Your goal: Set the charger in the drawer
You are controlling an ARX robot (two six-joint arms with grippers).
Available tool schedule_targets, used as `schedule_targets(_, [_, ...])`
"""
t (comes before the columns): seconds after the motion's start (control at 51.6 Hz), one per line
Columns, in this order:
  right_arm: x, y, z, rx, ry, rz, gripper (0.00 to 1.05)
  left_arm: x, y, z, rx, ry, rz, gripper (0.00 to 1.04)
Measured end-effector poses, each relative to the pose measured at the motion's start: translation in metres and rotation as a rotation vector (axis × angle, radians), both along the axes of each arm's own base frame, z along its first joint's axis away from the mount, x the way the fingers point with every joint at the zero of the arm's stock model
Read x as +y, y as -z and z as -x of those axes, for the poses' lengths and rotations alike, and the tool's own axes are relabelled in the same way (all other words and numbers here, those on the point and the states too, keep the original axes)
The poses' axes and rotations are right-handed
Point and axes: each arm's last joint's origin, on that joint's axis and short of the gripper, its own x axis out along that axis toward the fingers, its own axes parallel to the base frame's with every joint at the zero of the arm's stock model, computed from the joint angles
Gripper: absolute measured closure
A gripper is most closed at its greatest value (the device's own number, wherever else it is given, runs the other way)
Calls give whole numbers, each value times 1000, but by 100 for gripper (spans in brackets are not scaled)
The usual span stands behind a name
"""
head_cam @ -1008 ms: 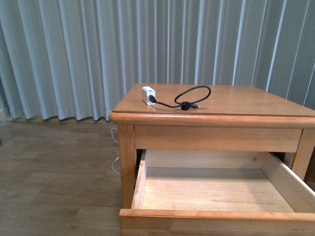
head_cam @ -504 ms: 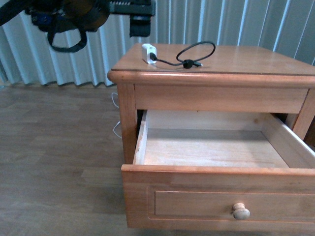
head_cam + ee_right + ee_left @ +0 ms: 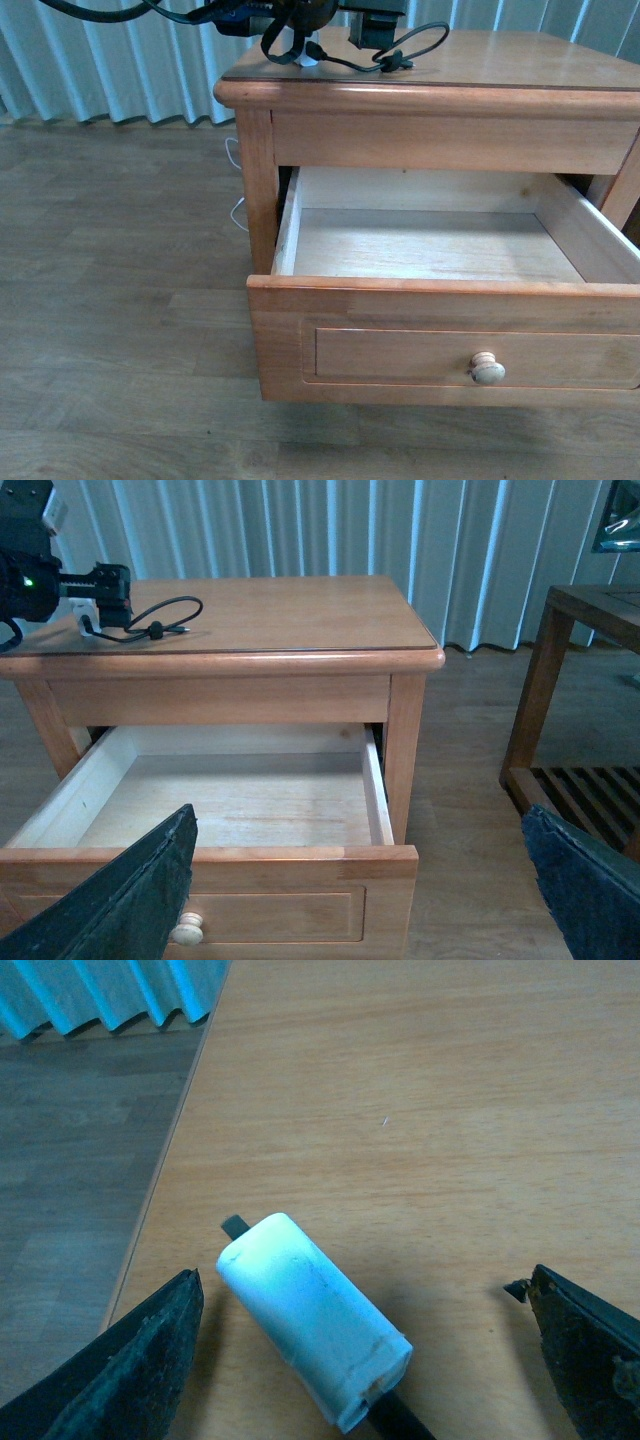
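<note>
The white charger point(image 3: 310, 1320) lies on the wooden tabletop point(image 3: 520, 60), its black cable point(image 3: 420, 40) looped beside it. My left gripper point(image 3: 362, 1290) is open and straddles the charger's white body, with a finger point(image 3: 130, 1370) on each side and not touching it. In the front view the left gripper point(image 3: 330, 38) hides most of the charger point(image 3: 313, 55). The drawer point(image 3: 430, 245) is pulled out and empty, with a pale knob point(image 3: 488, 369) on its front. My right gripper point(image 3: 355, 880) is open and empty, well back from the drawer front point(image 3: 230, 910).
The charger is near the tabletop's left edge point(image 3: 165, 1180), with wood floor below. A dark wooden side table point(image 3: 590, 610) stands to the right of the drawer table. Curtains point(image 3: 120, 70) hang behind. A white cable point(image 3: 235, 210) lies on the floor by the table's leg.
My left arm has moved right over the tabletop and now stands over the charger. The front view has dropped lower, showing more of the drawer front. The charger has not moved.
</note>
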Motion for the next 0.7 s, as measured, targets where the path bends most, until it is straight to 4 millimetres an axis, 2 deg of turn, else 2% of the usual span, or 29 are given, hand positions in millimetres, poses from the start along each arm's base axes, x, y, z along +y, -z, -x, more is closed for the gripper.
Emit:
schedule_targets(0.155, [0, 0, 0, 0, 0, 0, 8, -2, 9, -12, 11, -15, -7, 6])
schedule_targets(0.407, [0, 0, 0, 0, 0, 0, 8, 1, 10, -14, 10, -24, 2, 7])
schedule_targets(0.543, [0, 0, 0, 0, 0, 0, 8, 2, 15, -14, 15, -26, 1, 37])
schedule_targets(0.698, [0, 0, 0, 0, 0, 0, 8, 3, 15, -11, 15, -23, 3, 60])
